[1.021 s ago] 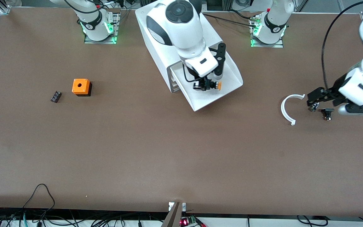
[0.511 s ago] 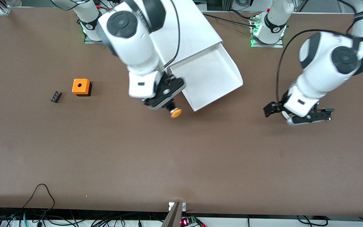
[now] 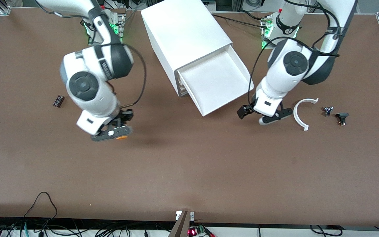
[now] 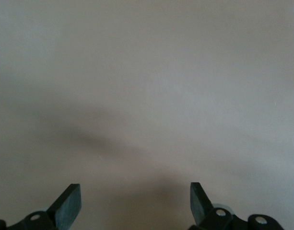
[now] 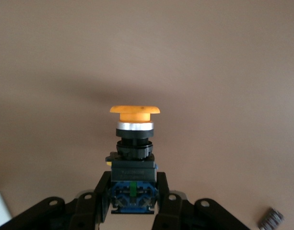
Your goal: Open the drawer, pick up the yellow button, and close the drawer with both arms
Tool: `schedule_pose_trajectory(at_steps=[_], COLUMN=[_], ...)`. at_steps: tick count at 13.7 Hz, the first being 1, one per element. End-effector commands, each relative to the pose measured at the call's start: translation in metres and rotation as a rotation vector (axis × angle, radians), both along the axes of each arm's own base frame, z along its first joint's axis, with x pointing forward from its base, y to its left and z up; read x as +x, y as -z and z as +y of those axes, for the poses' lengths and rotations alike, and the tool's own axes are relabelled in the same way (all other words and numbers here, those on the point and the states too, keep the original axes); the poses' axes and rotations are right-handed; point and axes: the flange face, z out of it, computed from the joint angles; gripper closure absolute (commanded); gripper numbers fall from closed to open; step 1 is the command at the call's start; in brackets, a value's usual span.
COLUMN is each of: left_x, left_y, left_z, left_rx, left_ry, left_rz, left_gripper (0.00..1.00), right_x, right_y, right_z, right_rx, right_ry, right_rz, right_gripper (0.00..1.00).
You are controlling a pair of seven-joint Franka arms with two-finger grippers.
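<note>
The drawer [image 3: 224,70] is the top tray of the white cabinet [image 3: 186,33]; it stands pulled out and looks empty. My right gripper [image 3: 114,132] is high over the bare table, toward the right arm's end, shut on the button [image 3: 121,137]. In the right wrist view the right gripper [image 5: 132,194] clamps the button's black and blue body [image 5: 132,167], with the orange cap pointing away from the fingers. My left gripper [image 3: 263,115] is open and empty, just beside the drawer's front corner. In the left wrist view the left gripper [image 4: 135,203] faces a plain pale surface.
A small black part [image 3: 58,100] lies near the right arm's end of the table. A white curved piece [image 3: 303,113] and two small dark parts [image 3: 327,111] [image 3: 341,118] lie beside the left gripper. The right arm hides the orange cube.
My right gripper lifted the button out of the drawer and carried it toward the right arm's end. My left arm swung from the small parts to the drawer's front corner.
</note>
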Motion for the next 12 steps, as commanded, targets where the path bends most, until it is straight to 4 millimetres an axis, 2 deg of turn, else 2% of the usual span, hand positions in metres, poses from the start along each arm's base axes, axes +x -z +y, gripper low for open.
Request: schedule_pose_trajectory(at_steps=[1,4,7,8,9,10,12], left_x=[-0.022,-0.047,-0.076,-0.089,-0.107,-0.12,-0.136], left_y=[0.012,0.021,0.032,0.038,0.042,0.04,0.038], left_z=[-0.02,-0.046,-0.07,-0.076,-0.091,-0.103,-0.117], left_rx=[0.004,-0.002,-0.002,0.007,0.009,0.009,-0.003], left_ry=[0.017,0.068,0.129,0.155,0.197,0.229,0.254], left_rz=[0.013,0.045,0.085,0.102,0.114,0.114,0.124], left_gripper=[0.0,0.0,0.0,0.0,0.0,0.0,0.0], right_x=[-0.014,-0.022,-0.041,-0.048,-0.056,-0.064,-0.072], right_y=[0.027,0.066,0.104,0.115,0.123,0.135,0.147], right_z=[-0.074,-0.144,-0.19,-0.201,-0.209,-0.216,-0.231], right_rx=[-0.008,0.026,0.051,0.05,0.045,0.048,0.053], right_ry=[0.004,-0.071,-0.165,-0.197,-0.254,-0.296,-0.285], right_rz=[0.067,0.075,0.081,0.059,0.034,0.026,0.011], right_gripper=[0.75,0.75,0.75,0.75,0.75,0.75,0.75])
